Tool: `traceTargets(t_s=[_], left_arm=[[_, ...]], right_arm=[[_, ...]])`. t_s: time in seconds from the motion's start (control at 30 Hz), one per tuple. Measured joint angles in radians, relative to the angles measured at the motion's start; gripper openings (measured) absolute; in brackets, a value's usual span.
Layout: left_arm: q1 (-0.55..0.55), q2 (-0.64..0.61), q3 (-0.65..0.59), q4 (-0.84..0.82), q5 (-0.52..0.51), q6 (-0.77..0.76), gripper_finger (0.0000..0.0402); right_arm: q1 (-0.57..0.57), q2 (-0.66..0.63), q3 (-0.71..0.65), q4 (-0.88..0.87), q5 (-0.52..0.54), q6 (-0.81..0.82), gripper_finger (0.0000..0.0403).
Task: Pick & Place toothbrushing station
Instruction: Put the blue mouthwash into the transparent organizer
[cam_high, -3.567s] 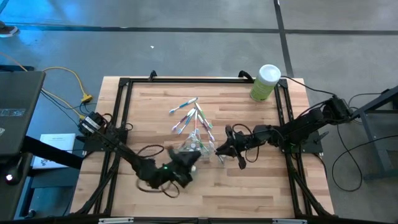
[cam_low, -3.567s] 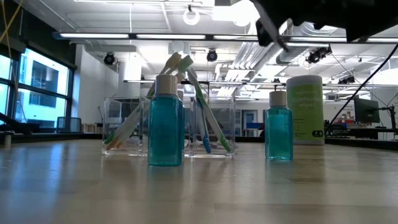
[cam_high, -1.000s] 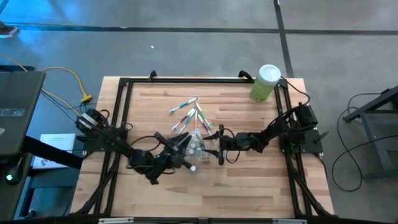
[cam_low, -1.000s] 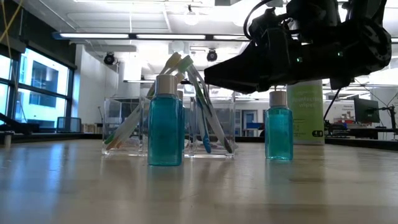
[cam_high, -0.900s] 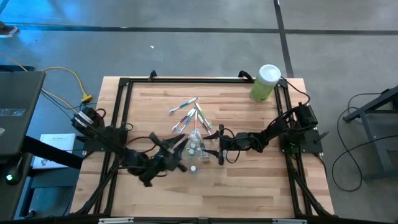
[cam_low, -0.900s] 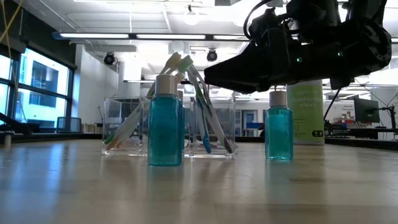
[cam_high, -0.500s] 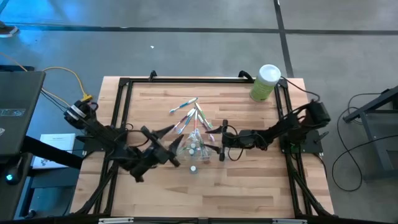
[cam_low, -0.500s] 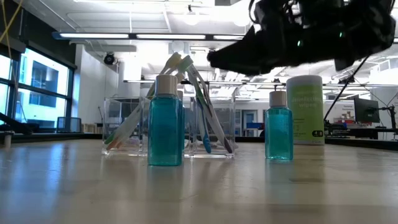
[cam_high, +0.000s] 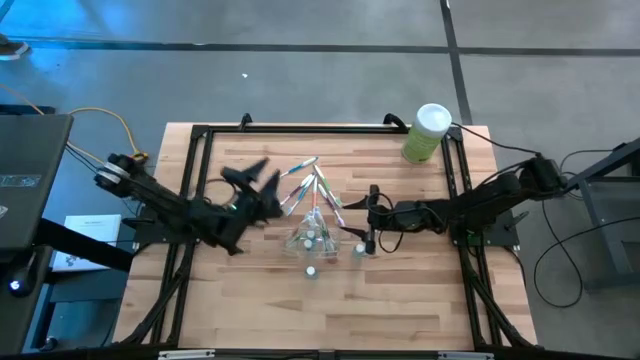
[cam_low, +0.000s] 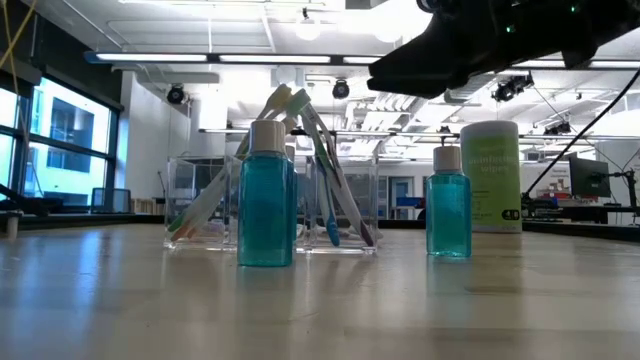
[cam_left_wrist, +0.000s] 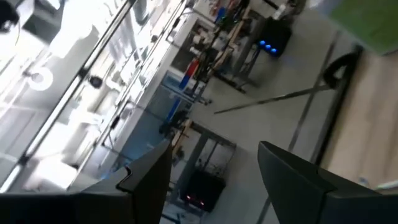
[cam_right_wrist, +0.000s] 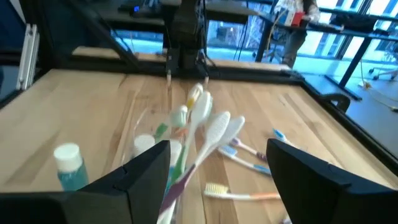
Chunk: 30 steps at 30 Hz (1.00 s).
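The clear holder (cam_high: 311, 236) stands mid-counter, toothbrushes (cam_high: 300, 180) scattered on its far side. Both pincers are released and empty: left pincer (cam_high: 255, 177) raised, right pincer (cam_high: 372, 215) beside the holder. Grip 1 brush mid-handle, squarely.

Left arm reaches in from the table's left edge, forearm angled toward the table's near side. Left gripper (cam_high: 252, 178) is raised off the surface, left of table centre, jaws spread with nothing between them. Its wrist view shows both fingers (cam_left_wrist: 148, 180) apart and tilted upward toward the room.

Right arm extends from the right edge, stretched nearly level toward the centre. Right gripper (cam_high: 371, 215) sits just right of centre, jaws parted and empty. Its fingers (cam_right_wrist: 149, 167) stand well apart in the wrist view. In the low view the arm hangs above the table surface.
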Motion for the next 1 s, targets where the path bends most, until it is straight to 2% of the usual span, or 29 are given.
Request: traceTargets(t_s=[0.13, 0.27, 0.37, 0.5, 0.67, 0.87, 1.0], left_arm=[[0.064, -0.174, -0.086, 0.003, -0.001, -0.018, 0.0230], [0.099, -0.357, -0.234, 0.004, 0.016, -0.153, 0.0230], [0.078, -0.449, -0.349, 0.006, 0.032, -0.260, 0.0230], [0.013, -0.473, -0.446, 0.027, 0.082, -0.322, 0.0230], [-0.011, -0.473, -0.516, 0.020, 0.241, -0.434, 0.0230], [0.052, -0.480, -0.542, 0.017, 0.321, -0.556, 0.0229], [0.162, -0.490, -0.542, 0.018, 0.400, -0.569, 0.0229]], right_arm=[[-0.003, -0.006, 0.000, -0.003, 0.001, 0.000, 0.0259], [-0.003, -0.005, 0.000, -0.005, 0.004, 0.000, 0.0259], [-0.003, -0.005, 0.000, -0.006, 0.004, -0.001, 0.0259], [-0.007, -0.026, 0.000, -0.006, 0.004, -0.002, 0.0259], [-0.017, -0.024, 0.000, 0.001, 0.000, 0.014, 0.0259], [-0.022, -0.025, 0.000, 0.004, -0.009, 0.049, 0.0259], [-0.022, -0.025, 0.000, 0.007, -0.032, 0.062, 0.0259]])
